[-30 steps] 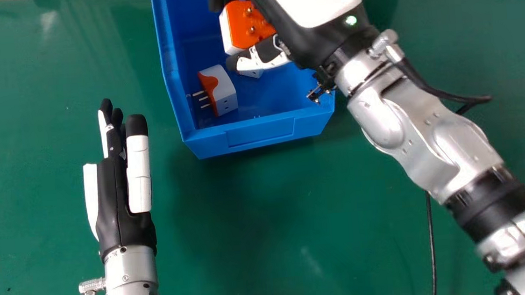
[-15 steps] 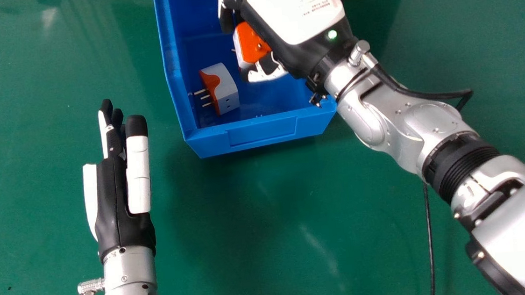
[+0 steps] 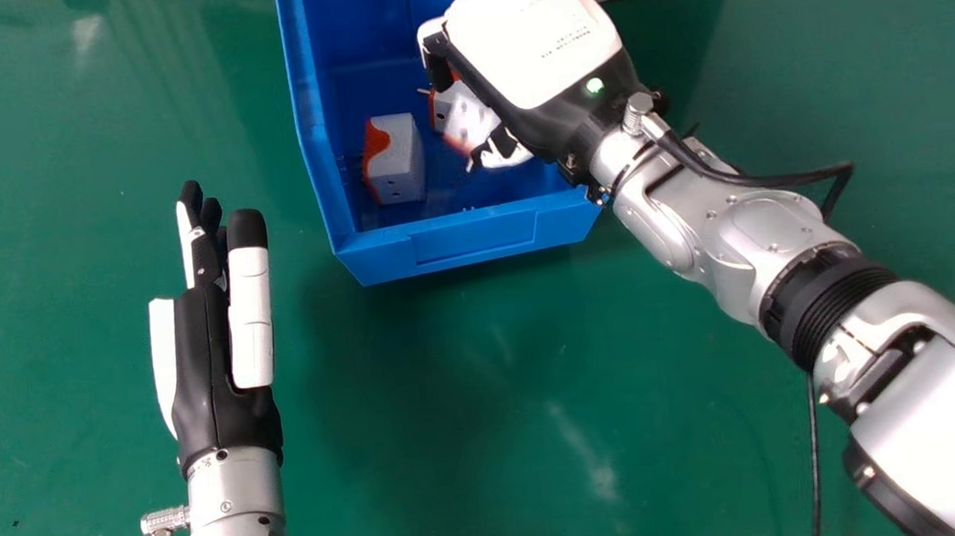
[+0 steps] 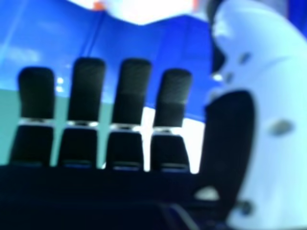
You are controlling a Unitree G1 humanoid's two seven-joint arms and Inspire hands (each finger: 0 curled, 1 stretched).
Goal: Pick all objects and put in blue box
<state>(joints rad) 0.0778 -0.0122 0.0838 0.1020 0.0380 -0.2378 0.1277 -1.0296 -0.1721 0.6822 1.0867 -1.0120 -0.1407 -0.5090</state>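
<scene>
My right hand (image 3: pixel 540 37) came back toward me over the blue box (image 3: pixel 475 238), drifting a little to my left, and my silver forearm (image 3: pixel 741 256) swung along with it. A second ago my fingers and thumb held a plug adapter with its orange, pinned face showing; that adapter (image 3: pixel 471 122) then turned to a pale side and blurred between them. Beyond it, more of another white and orange adapter (image 3: pixel 438 111) came into sight. The adapter near the box's left wall (image 3: pixel 396 159) went from slanted to nearly square, its prongs becoming harder to see. On the table, the thin black cable (image 3: pixel 814 446) slid to the right.
</scene>
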